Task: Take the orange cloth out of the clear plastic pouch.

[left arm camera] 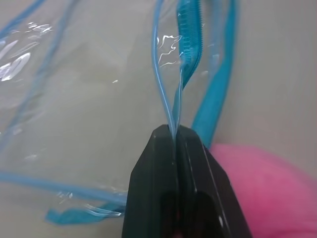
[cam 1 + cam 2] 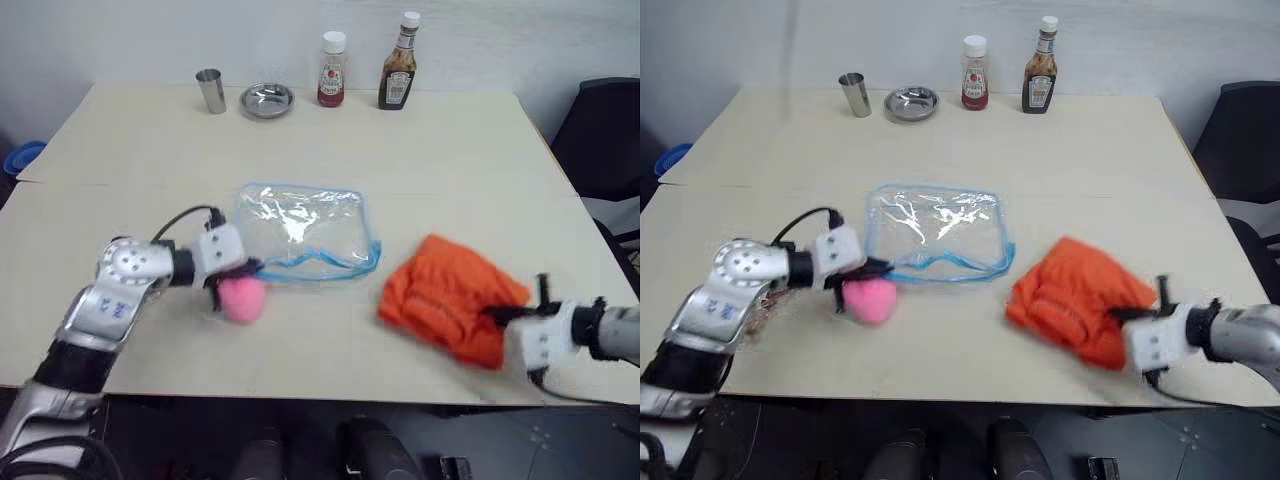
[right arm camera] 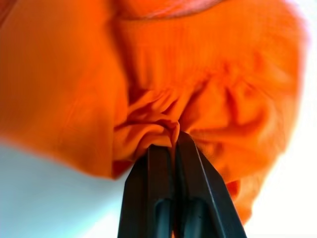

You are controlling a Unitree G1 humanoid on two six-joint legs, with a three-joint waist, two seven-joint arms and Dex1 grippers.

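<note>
The cloth [image 2: 450, 305] is fully out of the pouch [image 2: 300, 232] and bunched in a rumpled heap at about four o'clock on the table [image 2: 420, 150], well apart from the pouch. The right gripper [image 3: 174, 136] comes in from roughly four o'clock with its fingers pressed together on a gathered fold of the cloth, pinching it near its right end. The pouch lies flat near the table's centre, empty, its blue zipper [image 1: 190, 37] edge slack and looping along the side nearest the robot. The left gripper [image 1: 174, 130] reaches in from about eight o'clock, its fingers closed tight on a thin bit of the pouch's clear plastic edge at the pouch's near left corner. The pom-pom [image 2: 241, 298] sits just beside that gripper, at its near side, touching or almost touching the fingers. Along the far edge, around twelve o'clock, stand a metal cup [image 2: 210, 91], a small metal bowl [image 2: 267, 100], a ketchup bottle [image 2: 332, 69] and a brown sauce bottle [image 2: 398, 64], all upright and well apart from the pouch. A dark chair [image 2: 605, 130] shows past the table at two o'clock.
</note>
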